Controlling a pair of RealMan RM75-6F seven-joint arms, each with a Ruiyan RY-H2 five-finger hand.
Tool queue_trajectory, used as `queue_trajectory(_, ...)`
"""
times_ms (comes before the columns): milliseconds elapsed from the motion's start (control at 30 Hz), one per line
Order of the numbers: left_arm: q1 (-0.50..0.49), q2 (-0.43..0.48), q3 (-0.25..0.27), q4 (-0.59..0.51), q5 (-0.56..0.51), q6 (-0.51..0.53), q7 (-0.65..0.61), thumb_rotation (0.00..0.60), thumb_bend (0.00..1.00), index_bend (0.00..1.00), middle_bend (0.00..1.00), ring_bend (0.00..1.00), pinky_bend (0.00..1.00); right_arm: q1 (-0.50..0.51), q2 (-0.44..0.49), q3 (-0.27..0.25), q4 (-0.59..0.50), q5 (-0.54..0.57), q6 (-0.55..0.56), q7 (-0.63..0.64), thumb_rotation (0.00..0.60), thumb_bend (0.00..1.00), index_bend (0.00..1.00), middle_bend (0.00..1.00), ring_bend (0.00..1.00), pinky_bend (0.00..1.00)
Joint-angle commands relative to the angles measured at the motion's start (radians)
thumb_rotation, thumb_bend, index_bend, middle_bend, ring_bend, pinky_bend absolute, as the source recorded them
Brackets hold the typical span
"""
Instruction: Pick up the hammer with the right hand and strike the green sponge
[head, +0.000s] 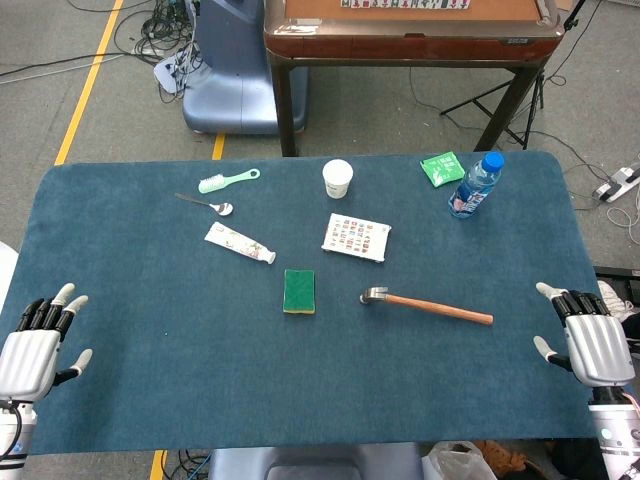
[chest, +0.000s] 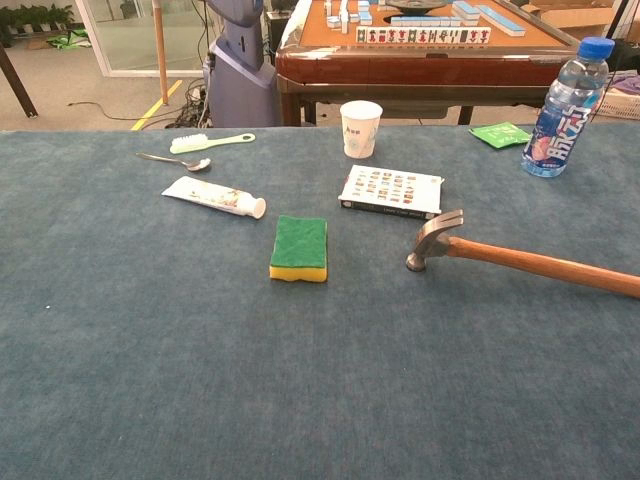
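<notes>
The hammer (head: 428, 305) (chest: 520, 256) lies flat on the blue table cloth, steel head toward the middle, wooden handle pointing right. Left of its head sits the green sponge (head: 299, 290) (chest: 299, 247), green side up over a yellow base. My right hand (head: 590, 340) hovers above the table's right edge, fingers apart and empty, well right of the handle's end. My left hand (head: 35, 345) hovers above the left edge, also empty with fingers spread. Neither hand shows in the chest view.
Behind the sponge lie a card box (head: 356, 237), a toothpaste tube (head: 239, 243), a spoon (head: 206, 204) and a green brush (head: 228, 180). A paper cup (head: 338, 179), green packet (head: 442, 168) and water bottle (head: 476, 184) stand further back. A wooden table (head: 410, 40) is beyond.
</notes>
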Motion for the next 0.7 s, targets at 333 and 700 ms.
queue_trajectory(333,0.009,0.002,0.007,-0.012,0.012,0.015,0.003,0.6,0.24,0.17,0.07,0.11,0.07,0.02,0.021,0.0,-0.025,0.003,-0.039,0.002,0.6,0.23,0.21,0.28,0.22,0.25)
queue_trajectory(700,0.021,0.006,0.01,-0.002,0.016,0.033,-0.015,0.6,0.24,0.17,0.07,0.11,0.05,0.115,-0.022,0.029,-0.023,0.041,-0.168,-0.042,0.6,0.23,0.3,0.39,0.22,0.25)
